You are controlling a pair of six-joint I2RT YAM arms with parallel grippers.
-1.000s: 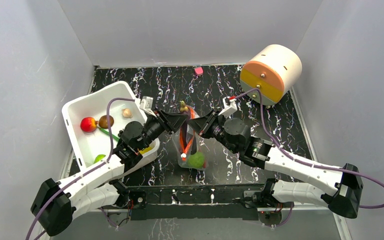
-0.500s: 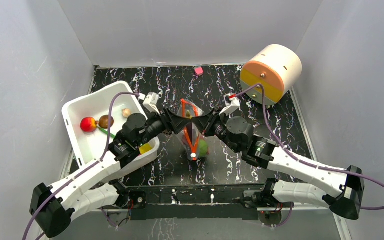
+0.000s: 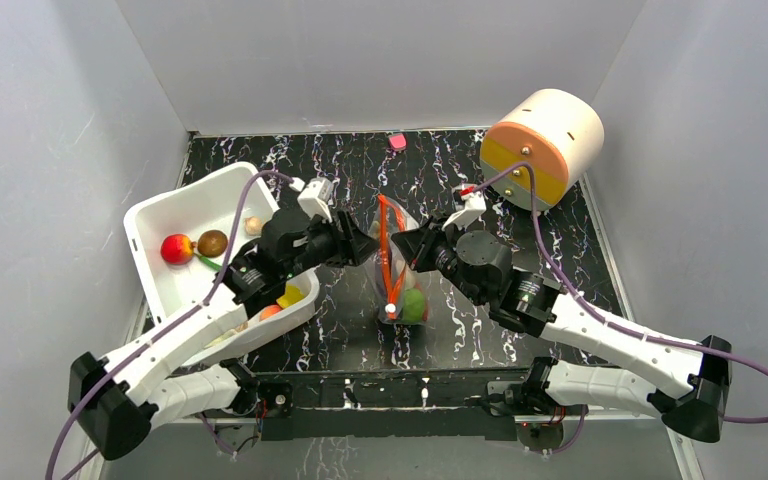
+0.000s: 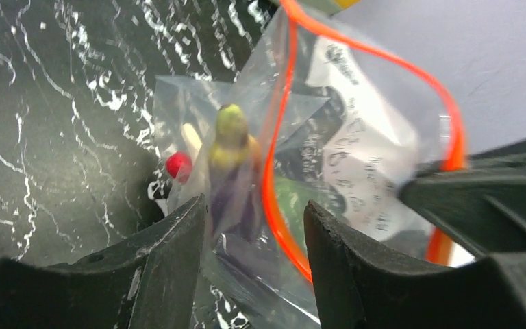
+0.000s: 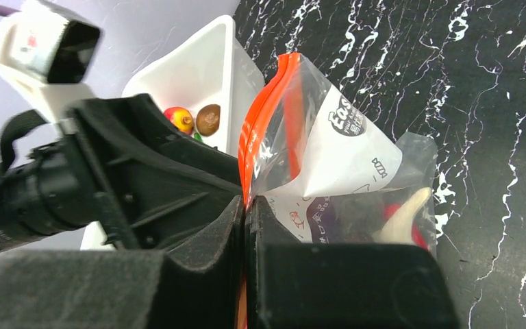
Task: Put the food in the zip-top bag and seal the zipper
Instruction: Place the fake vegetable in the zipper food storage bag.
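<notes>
Mid-desk, the bag [image 3: 405, 280] is upright with a green fruit [image 3: 415, 305], eggplant [image 4: 233, 185] and chili [image 4: 178, 166] inside. My right gripper [image 5: 244, 202] is clenched on its zipper [image 4: 268, 178] edge, which gapes unsealed. My left gripper [image 4: 253, 212] is released, empty, beside it. Toward the left edge, the apple [image 3: 176, 248] lies in the tub [image 3: 155, 215], so I judge loading and sealing remain.

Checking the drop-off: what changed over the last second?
The left gripper opened, let go of the eggplant, now inside the zip-top bag, and stayed by the bag's mouth. The bag's mouth narrowed and the green fruit slid slightly right. The right gripper stays shut on the bag's orange edge; the white tub and its contents are unchanged.
</notes>
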